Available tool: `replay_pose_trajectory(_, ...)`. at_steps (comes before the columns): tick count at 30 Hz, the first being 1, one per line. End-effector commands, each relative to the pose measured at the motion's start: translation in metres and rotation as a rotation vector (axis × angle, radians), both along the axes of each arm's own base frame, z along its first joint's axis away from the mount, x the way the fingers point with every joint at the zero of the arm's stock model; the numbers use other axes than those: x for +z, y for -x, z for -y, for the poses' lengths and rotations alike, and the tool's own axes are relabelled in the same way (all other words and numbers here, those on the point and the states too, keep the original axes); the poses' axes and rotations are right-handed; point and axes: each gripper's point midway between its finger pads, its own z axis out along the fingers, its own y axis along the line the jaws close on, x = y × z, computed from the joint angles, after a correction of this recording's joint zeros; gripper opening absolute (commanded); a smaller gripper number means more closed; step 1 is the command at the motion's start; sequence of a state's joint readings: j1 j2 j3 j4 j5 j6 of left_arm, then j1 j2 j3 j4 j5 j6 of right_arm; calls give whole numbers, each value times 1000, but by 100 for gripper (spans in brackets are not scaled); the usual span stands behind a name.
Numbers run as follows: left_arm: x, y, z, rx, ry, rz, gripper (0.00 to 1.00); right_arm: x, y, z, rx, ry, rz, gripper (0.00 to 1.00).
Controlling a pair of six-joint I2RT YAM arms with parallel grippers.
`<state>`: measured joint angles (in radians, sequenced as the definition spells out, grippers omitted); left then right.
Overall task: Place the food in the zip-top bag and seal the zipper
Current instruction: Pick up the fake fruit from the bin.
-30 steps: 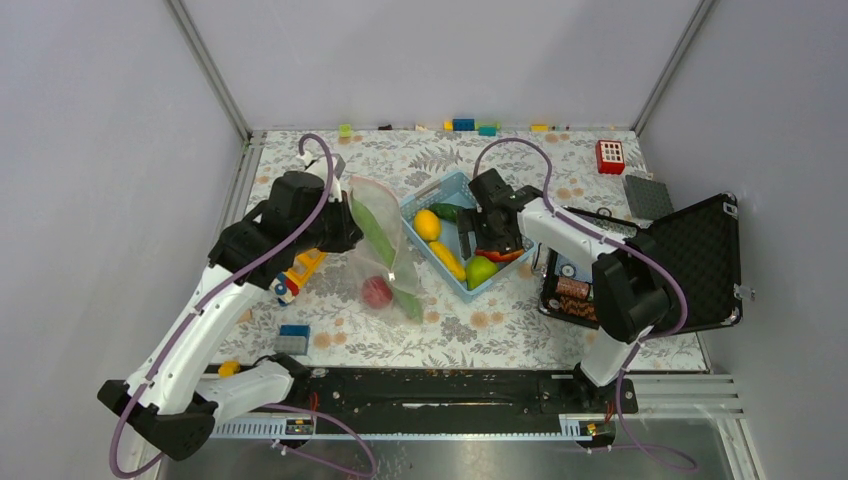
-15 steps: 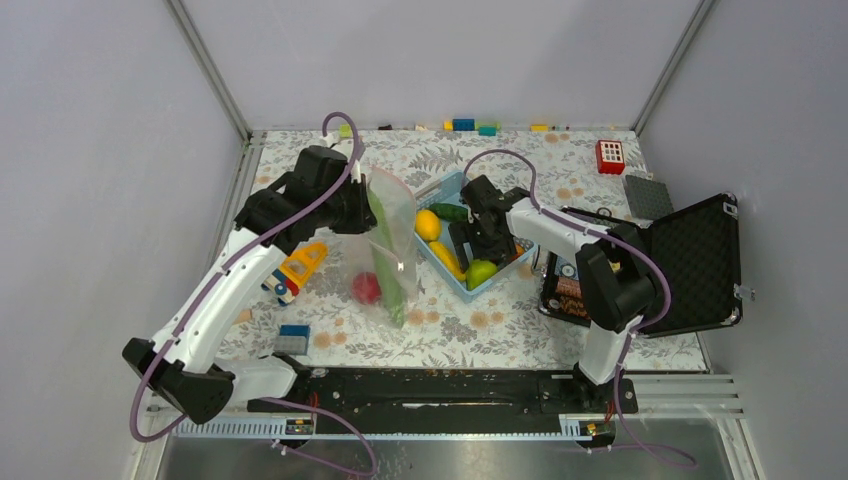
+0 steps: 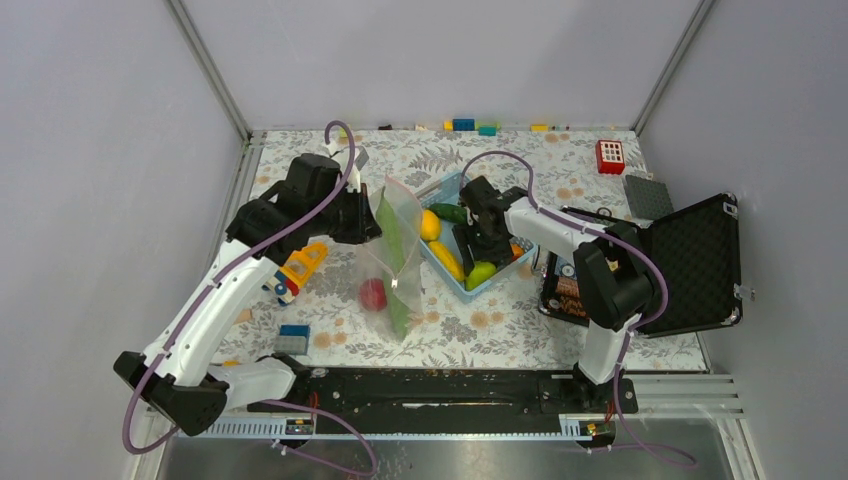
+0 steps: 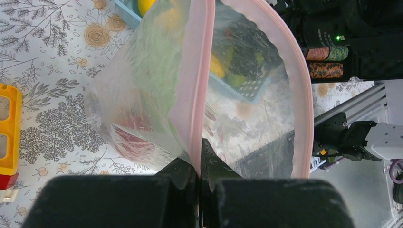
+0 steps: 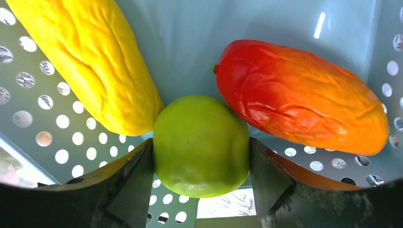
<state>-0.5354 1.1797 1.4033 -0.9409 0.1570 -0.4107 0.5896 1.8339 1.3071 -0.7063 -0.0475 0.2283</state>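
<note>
2 grippers, 1 bag and 7 toy foods on a floral-print table.

1. Large clear crinkly plastic zip-top bag: stands on edge just left of the basket. Top end raised, lower end near the table.
2. Narrow pale pink plastic zipper: its 2 halves curve well apart, so the mouth gapes.
3. Left gripper: black fingers pinched together on the nearer half of the zipper, holding the bag up.
4. Round red plastic apple: inside the bag, at its lower end.
5. Long green plastic pod: inside the bag, lying along its length above the apple.
6. Light blue perforated plastic basket: between the bag and an open black foam-lined case.
7. Round green plastic fruit: in the basket, near 1 corner.
8. Right gripper: lowered into the basket, 1 finger pressed on each side of the green fruit.
9. Wrinkled yellow plastic banana: in the basket, touching the green fruit.
10. Oval red-orange plastic fruit: in the basket, against the green fruit's other side.
11. Yellow plastic lemon: in the basket's far half.
12. Dark green plastic cucumber: in the basket, just beside the lemon.
</note>
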Motion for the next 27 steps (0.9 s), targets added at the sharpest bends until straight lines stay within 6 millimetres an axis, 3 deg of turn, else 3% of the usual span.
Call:
replay_pose_trajectory(1, 18, 1, 8, -50, 64, 69, 0, 33, -9, -11, 9, -49, 72, 49)
replay_pose_trajectory(9, 17, 4, 6, -46, 67, 67, 0, 108, -28, -3, -37, -132, 354, 38)
replay_pose_trajectory(14, 14, 4, 7, -48, 66, 54, 0, 176, -30, -12, 1, -311, 568, 36)
replay_pose_trajectory(22, 16, 5, 8, -49, 75, 58, 0, 289, 3, -43, 205, -710, 849, 34)
replay_pose_trajectory(27, 18, 7, 10, -60, 90, 53, 0, 333, 31, -69, 384, -798, 946, 34)
